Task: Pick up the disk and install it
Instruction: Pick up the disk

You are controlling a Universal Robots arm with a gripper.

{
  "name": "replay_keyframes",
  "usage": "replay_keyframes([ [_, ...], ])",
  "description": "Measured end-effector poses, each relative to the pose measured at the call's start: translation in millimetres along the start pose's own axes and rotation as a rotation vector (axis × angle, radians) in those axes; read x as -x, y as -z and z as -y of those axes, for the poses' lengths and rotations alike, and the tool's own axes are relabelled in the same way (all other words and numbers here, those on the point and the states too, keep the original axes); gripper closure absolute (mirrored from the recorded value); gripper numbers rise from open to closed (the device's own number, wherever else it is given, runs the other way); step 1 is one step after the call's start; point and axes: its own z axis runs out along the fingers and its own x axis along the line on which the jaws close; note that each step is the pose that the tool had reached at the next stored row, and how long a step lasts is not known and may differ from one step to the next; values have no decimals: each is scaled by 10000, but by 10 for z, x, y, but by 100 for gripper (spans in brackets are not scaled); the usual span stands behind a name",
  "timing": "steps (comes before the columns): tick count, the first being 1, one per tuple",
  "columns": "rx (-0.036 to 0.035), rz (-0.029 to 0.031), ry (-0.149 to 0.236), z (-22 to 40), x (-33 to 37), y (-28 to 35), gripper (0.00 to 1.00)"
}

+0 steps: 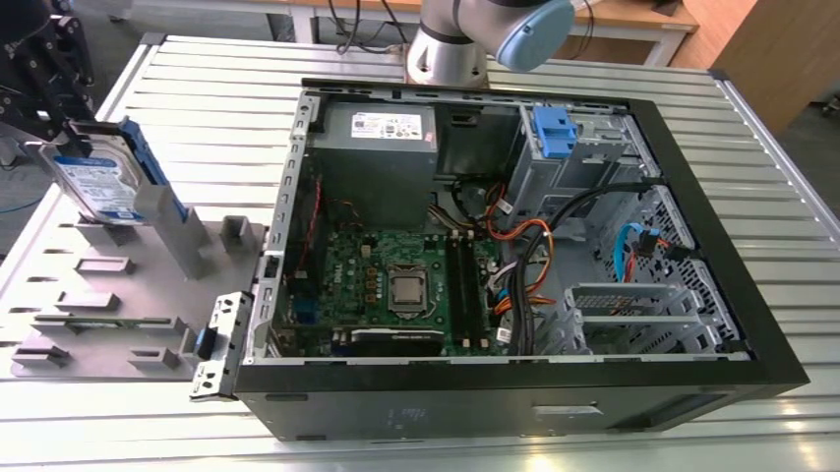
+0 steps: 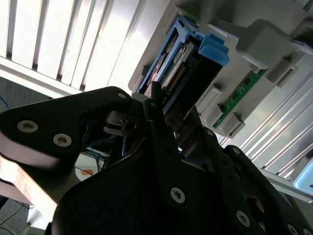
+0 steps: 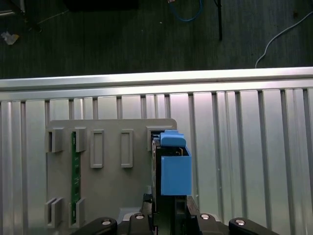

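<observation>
The disk [image 1: 100, 185] is a silver-grey drive with a white-and-blue label and a blue bracket. It stands on edge, slightly tilted, over the grey fixture plate [image 1: 79, 320] at the exterior view's left. My black gripper [image 1: 79, 138] comes down on its upper end. In both wrist views the disk [image 3: 172, 169] [image 2: 183, 61] runs edge-on from between my fingers toward the plate. The gripper [image 3: 168, 208] [image 2: 171, 105] has a finger pressed against each flat side, shut on the disk.
An open computer case [image 1: 735, 324] lies at the centre and the exterior view's right, with a motherboard [image 1: 393, 280], cables and a drive cage holding a blue tab [image 1: 556, 133]. A green board [image 3: 75, 176] stands in a fixture slot. The slatted metal table [image 1: 210, 108] surrounds everything.
</observation>
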Motion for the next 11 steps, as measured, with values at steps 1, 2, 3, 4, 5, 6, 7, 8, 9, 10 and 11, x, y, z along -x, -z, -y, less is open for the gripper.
replay_keyframes([
  [1,0,0,0,0,0,0,65],
  [2,0,0,0,0,0,0,65],
  [3,0,0,0,0,0,0,65],
  [4,0,0,0,0,0,0,65],
  [5,0,0,0,0,0,1,65],
  [6,0,0,0,0,0,1,65],
  [7,0,0,0,0,0,1,65],
  [8,0,0,0,0,0,1,65],
  [9,0,0,0,0,0,1,65],
  [10,0,0,0,0,0,1,65],
  [11,3,-2,0,0,0,6,65],
])
